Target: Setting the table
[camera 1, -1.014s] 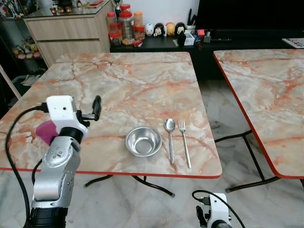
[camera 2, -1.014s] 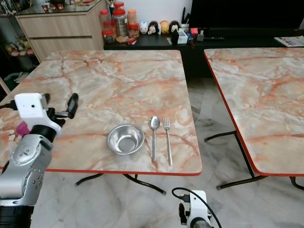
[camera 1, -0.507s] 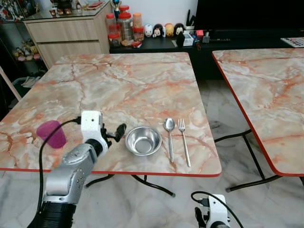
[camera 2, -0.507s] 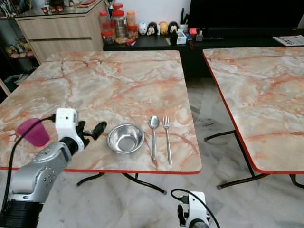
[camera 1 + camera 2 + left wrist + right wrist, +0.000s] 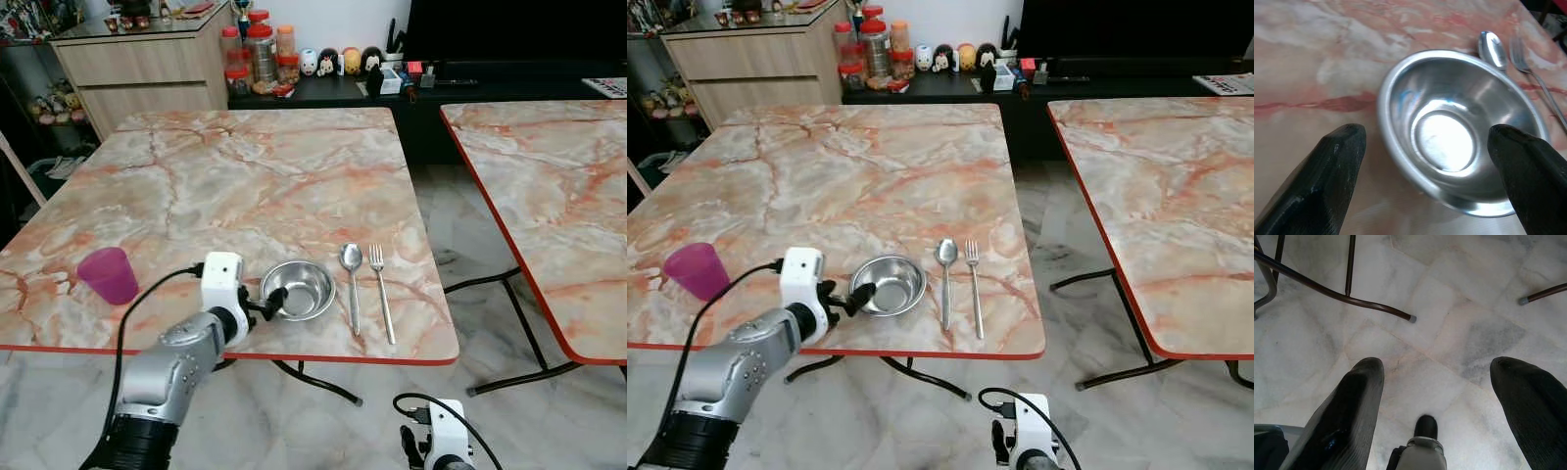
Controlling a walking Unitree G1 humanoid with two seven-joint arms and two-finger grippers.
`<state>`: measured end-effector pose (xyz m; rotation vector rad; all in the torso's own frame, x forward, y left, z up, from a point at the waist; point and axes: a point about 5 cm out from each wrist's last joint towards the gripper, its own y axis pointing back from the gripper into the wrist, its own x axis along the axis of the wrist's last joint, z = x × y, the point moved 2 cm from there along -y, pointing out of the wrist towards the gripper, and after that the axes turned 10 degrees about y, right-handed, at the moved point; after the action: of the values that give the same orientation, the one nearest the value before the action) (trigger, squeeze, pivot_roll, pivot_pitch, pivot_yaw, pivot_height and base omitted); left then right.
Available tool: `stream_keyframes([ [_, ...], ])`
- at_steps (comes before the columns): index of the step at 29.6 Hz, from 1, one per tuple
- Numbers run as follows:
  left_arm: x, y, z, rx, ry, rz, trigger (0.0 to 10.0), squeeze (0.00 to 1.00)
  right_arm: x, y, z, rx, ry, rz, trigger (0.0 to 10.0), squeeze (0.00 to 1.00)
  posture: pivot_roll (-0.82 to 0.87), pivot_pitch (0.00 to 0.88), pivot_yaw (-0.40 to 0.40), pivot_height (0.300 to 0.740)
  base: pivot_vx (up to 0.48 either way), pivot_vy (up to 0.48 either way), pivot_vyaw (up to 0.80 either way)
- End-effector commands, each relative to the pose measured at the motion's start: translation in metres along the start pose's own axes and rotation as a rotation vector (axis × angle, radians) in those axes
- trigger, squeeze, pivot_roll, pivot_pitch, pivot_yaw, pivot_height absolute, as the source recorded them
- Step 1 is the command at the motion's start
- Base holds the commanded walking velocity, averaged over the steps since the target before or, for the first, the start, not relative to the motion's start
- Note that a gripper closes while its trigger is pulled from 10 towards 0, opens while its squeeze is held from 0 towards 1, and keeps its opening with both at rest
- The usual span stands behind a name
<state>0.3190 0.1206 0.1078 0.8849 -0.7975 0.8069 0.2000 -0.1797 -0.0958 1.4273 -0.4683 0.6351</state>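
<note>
Left gripper (image 5: 1425, 161), jaws wide, straddled shiny round steel bowl (image 5: 1459, 132); spoon (image 5: 1492, 46) and fork (image 5: 1528, 61) lay beyond it. Right gripper (image 5: 1442, 406) idle, jaws wide.

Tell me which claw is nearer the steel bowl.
Left. The left claw sits open right at the steel bowl, its fingers either side of the near rim. The right claw hangs low over the floor, below the table.

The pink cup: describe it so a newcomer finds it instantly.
On the near marble table, look along the front edge toward its left corner. The pink cup stands upright there, left of the left gripper and steel bowl; it is the table's one coloured, translucent item.
</note>
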Motion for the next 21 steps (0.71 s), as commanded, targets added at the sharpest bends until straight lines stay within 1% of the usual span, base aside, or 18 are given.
stream_keyframes([
  [1, 0.001, -0.002, 0.002, -0.002, -0.024, -0.019, 10.0, 0.0, 0.001, 0.0, -0.002, 0.006, -0.007, -0.001, 10.0, 0.0, 0.03, 0.0, 0.043, 0.723, 0.0, 0.0, 0.0],
  [10, 0.002, -0.007, 0.006, -0.008, -0.046, -0.025, 10.0, 0.0, 0.002, 0.0, -0.001, 0.001, -0.015, 0.002, 10.0, 0.0, 0.03, 0.0, 0.042, 0.723, 0.0, 0.0, 0.0],
  [15, 0.006, -0.014, 0.016, -0.019, -0.075, -0.021, 10.0, 0.0, 0.002, -0.001, -0.002, 0.006, -0.012, 0.003, 10.0, 0.0, 0.03, 0.0, 0.043, 0.723, 0.0, 0.0, 0.0],
  [21, 0.005, -0.019, 0.018, -0.017, -0.078, -0.034, 10.0, 0.0, 0.001, 0.0, -0.003, 0.006, -0.018, 0.002, 10.0, 0.0, 0.02, 0.0, 0.049, 0.723, 0.0, 0.0, 0.0],
])
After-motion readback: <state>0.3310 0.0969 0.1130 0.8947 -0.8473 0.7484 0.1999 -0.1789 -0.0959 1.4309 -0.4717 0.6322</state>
